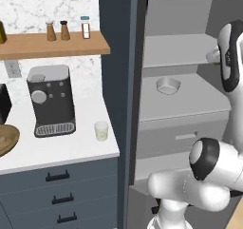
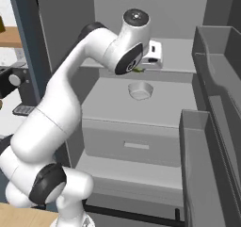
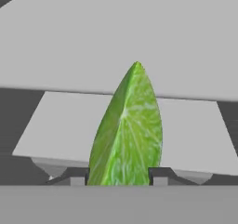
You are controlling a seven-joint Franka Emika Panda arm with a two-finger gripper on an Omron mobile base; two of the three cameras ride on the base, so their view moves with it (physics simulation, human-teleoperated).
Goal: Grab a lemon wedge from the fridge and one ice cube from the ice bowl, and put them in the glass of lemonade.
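Inside the fridge (image 2: 141, 141), above its small bowl (image 2: 140, 90), the pincer (image 3: 119, 181) is gripping a green lemon wedge (image 3: 128, 130).

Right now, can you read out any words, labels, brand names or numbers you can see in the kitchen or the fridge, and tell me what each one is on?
No readable text anywhere.
Small jar with a red and white label on the wooden shelf: label too small and blurred to read.
Dark grey coffee machine: round dials and buttons, no legible markings.
Green citrus wedge in the hand: no text.
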